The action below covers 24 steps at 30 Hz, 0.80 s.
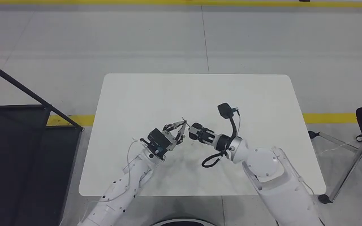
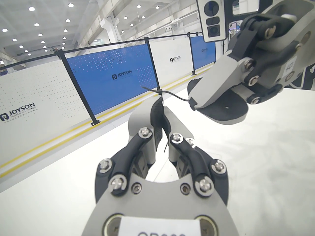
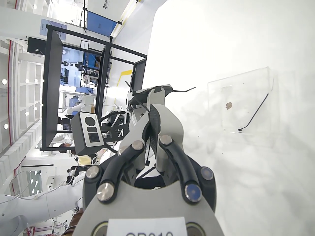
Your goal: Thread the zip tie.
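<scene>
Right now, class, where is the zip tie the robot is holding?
In the left wrist view the zip tie spans the gap between the left hand and the right hand, both shut on it, above the white table.

industrial hall, partition panels (image 2: 110, 74), yellow floor lines (image 1: 334, 118)

In the top view, at the middle of the frame, the zip tie (image 1: 182, 123) is too small for its head and tail to be told apart. In the left wrist view, part of it is hidden between the left gripper (image 2: 159, 106) and its fingers (image 2: 174, 124), and its end at the right is covered by the right gripper (image 2: 194, 103).
</scene>
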Tool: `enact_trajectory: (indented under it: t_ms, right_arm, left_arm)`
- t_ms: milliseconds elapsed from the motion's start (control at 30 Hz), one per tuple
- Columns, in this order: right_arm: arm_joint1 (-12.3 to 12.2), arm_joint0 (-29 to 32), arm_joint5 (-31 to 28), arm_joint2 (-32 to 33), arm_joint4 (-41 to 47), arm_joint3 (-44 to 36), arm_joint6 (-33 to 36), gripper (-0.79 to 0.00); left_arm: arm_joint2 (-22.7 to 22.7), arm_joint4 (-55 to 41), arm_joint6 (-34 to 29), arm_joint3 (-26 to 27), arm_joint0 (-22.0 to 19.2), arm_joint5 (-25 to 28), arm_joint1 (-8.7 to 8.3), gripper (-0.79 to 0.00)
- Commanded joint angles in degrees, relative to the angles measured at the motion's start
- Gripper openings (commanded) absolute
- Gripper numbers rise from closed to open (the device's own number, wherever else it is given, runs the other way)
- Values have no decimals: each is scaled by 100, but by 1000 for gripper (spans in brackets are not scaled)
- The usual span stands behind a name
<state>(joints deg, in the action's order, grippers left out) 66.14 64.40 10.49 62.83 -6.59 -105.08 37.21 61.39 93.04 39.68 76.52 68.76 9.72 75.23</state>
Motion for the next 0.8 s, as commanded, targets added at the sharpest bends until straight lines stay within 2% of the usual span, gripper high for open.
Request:
enact_trajectory:
  t_ms: [0,767]
  right_arm:
    - [3,2,-8,6,12,1,-12,-785]
    - [34,61,-110,178,401,22,-83,-785]
  left_arm:
    - [-12,132,-78,91,42,-104,-4,-785]
    - [-62,658,121,140,106,-269,-28,-785]
